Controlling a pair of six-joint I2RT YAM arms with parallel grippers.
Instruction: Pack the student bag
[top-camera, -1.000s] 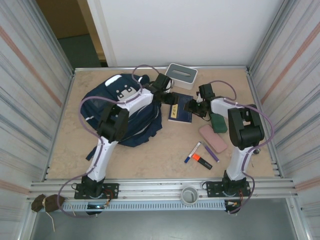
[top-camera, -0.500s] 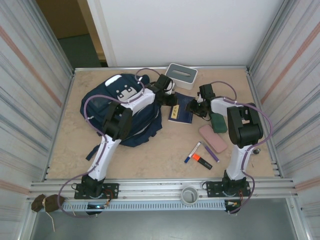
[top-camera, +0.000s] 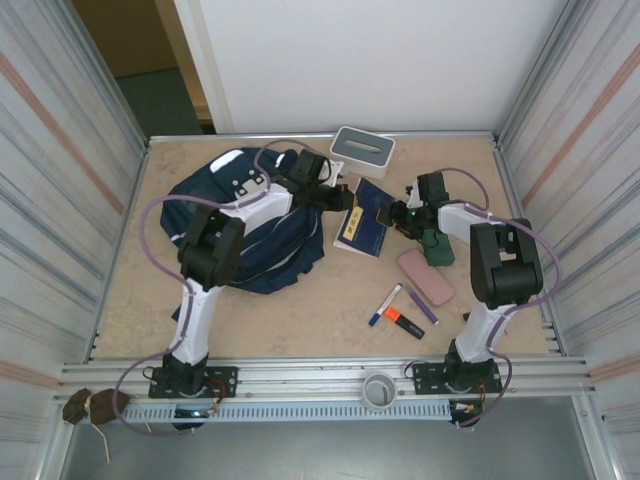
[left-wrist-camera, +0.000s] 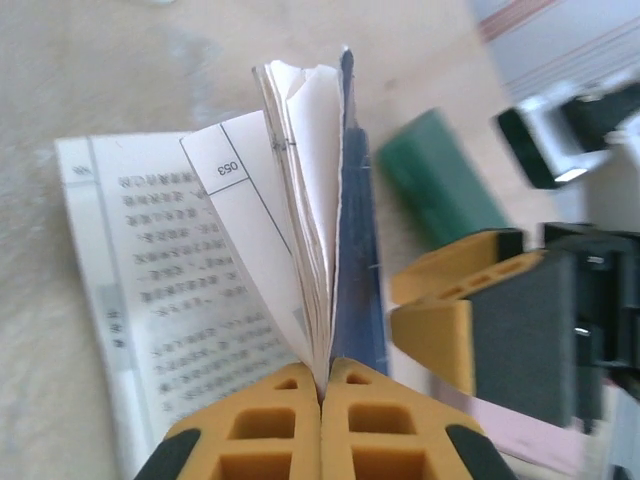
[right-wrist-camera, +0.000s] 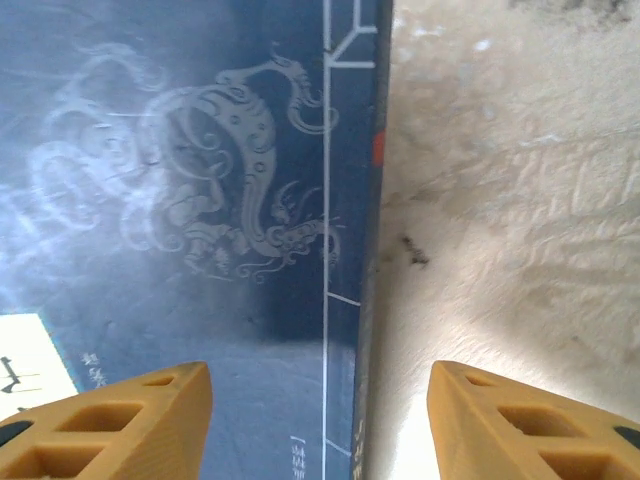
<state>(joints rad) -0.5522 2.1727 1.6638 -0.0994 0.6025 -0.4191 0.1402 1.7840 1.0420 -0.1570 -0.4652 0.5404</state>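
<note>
The student bag (top-camera: 235, 225), a navy backpack with white patches, lies at the table's left under my left arm. A navy notebook (top-camera: 362, 228) with a pale dragon print (right-wrist-camera: 200, 200) lies just right of it. My left gripper (top-camera: 345, 198) is shut on the notebook's edge (left-wrist-camera: 325, 375), with white pages (left-wrist-camera: 300, 200) fanning open above the fingers and the blue cover (left-wrist-camera: 358, 270) standing upright. My right gripper (top-camera: 400, 215) is open at the notebook's right side; its fingers (right-wrist-camera: 140, 425) straddle the cover's edge (right-wrist-camera: 372, 250) without gripping it.
A white-grey box (top-camera: 362, 150) stands at the back. A green block (top-camera: 437, 246), a pink case (top-camera: 425, 276), a blue marker (top-camera: 384, 304), a purple pen (top-camera: 421, 304) and an orange highlighter (top-camera: 405, 322) lie right of centre. Corrugated walls close both sides.
My left arm has swung left over the bag, and its gripper now holds the notebook's edge. The right gripper has drawn back slightly to the right. The notebook has tilted a little.
</note>
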